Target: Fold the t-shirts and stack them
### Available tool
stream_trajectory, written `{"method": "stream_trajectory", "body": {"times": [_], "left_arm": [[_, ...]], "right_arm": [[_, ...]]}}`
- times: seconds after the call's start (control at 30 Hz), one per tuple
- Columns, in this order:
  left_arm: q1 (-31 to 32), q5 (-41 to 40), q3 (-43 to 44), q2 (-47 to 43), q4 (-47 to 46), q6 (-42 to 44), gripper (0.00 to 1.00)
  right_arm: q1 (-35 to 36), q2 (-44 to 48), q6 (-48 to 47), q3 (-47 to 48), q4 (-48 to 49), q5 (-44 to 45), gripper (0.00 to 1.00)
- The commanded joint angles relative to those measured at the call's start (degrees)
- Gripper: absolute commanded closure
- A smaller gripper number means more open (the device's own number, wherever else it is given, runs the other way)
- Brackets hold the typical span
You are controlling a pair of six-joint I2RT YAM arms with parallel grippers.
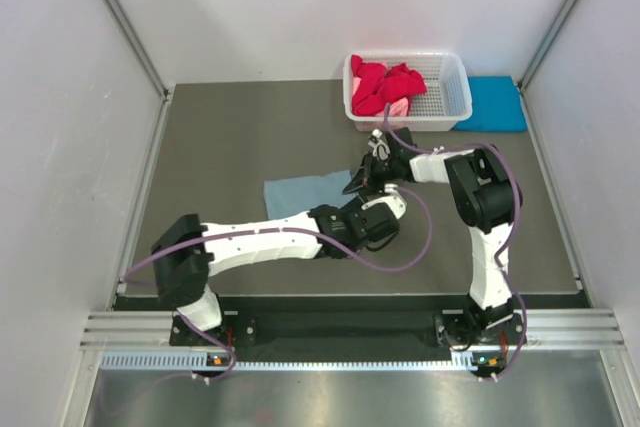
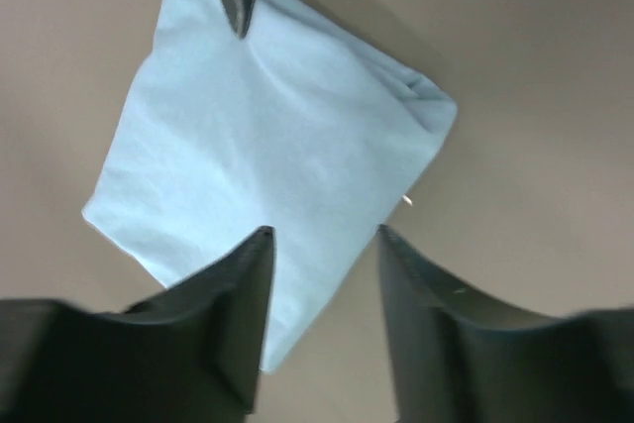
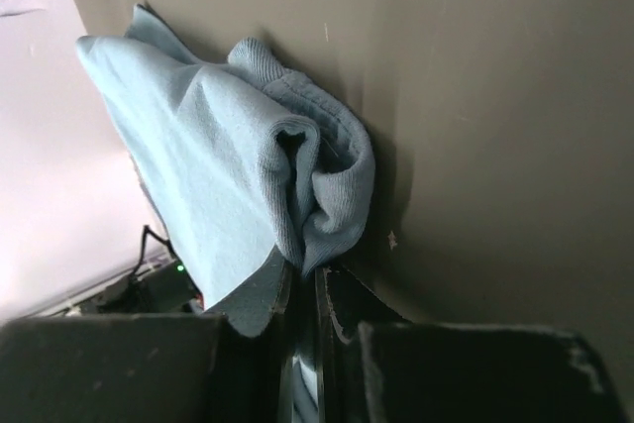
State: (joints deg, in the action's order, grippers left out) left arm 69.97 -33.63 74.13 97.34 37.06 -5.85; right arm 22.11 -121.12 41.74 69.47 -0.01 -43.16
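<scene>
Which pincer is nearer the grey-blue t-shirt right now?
Right. The right pincer is shut on a fold of the grey-blue t-shirt; the left pincer hangs open above it.

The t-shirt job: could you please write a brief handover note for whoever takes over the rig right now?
Left gripper: open, hovering over the grey-blue t-shirt, holding nothing.
Right gripper: shut on a bunched edge of that shirt.
Where: grey-blue shirt on the table, partly folded; turquoise t-shirt flat beside the basket; red t-shirt and pink t-shirt crumpled inside it.
Done: turquoise looks folded.
To do: finish grey-blue, fold red and pink, stack all.
</scene>
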Motion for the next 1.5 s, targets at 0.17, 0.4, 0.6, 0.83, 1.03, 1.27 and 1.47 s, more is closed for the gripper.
{"method": "stream_trajectory", "body": {"times": [0.17,0.4,0.6,0.83,1.03,1.27,1.47], "left_arm": [[-2.91,1.11,-7.41,-22.17,-0.41,-15.23,0.41],[-5.20,-1.34,-16.02,-43.51,2.92,-25.08,0.43],[-5.73,-1.35,-17.70,-50.05,7.06,-23.87,0.42],[-6.08,7.06,-21.30,-54.71,2.76,-21.40,0.40],[-6.43,8.84,-24.82,-57.35,0.91,-18.59,0.39],[-6.69,9.81,-22.36,-58.15,2.66,-16.83,0.36],[-7.57,7.79,-21.48,-54.55,3.46,-15.16,0.35]], "right_arm": [[0.48,6.76,-11.39,0.40,-7.27,10.01,1.00],[0.39,17.75,-22.92,-3.02,-19.31,22.31,1.00],[-1.10,27.16,-26.88,-3.38,-31.44,35.93,1.00],[-1.89,33.84,-26.53,0.66,-40.67,54.47,1.00],[-4.09,31.04,-28.11,8.66,-47.44,70.98,1.00],[-12.33,29.19,-33.20,17.00,-49.38,75.93,1.00],[-18.32,27.34,-40.32,27.72,-50.97,78.49,1.00]]}}
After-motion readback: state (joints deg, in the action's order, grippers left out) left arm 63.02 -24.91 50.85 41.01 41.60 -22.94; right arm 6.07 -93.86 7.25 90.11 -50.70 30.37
